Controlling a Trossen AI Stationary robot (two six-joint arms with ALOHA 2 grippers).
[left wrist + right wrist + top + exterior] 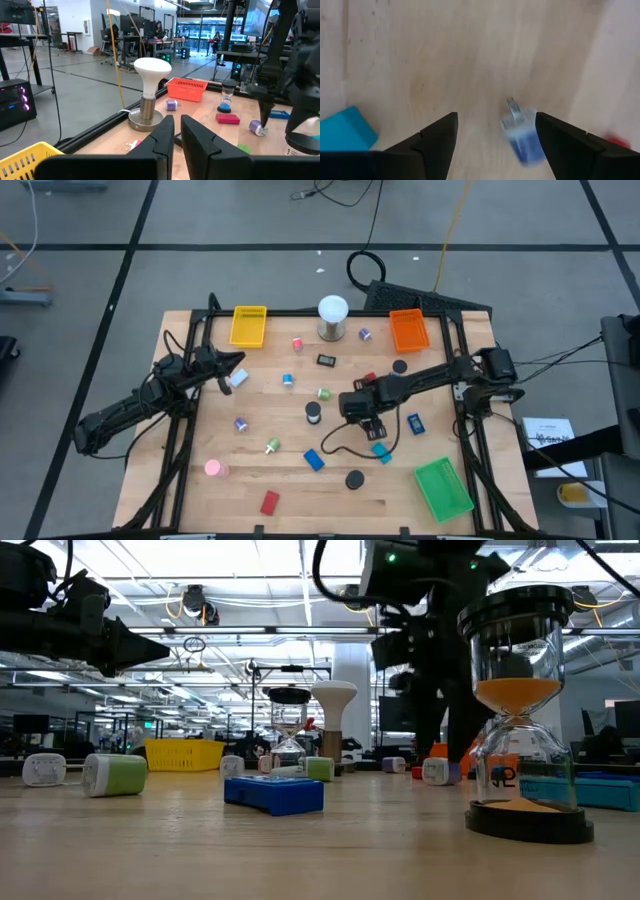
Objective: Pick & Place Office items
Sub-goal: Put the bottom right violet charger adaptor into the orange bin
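three trays (pixel 248 326): one yellow, one orange, one green.

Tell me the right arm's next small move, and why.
Probably centre over the small blue piece and lower. The right gripper stands open above the bare wooden table, holding nothing, and the piece lies near one finger rather than midway. The left gripper waits shut near the yellow tray.

high: I look down on the table (pixel 300 510).
low: level across it.
shared: the lamp (pixel 332 317).
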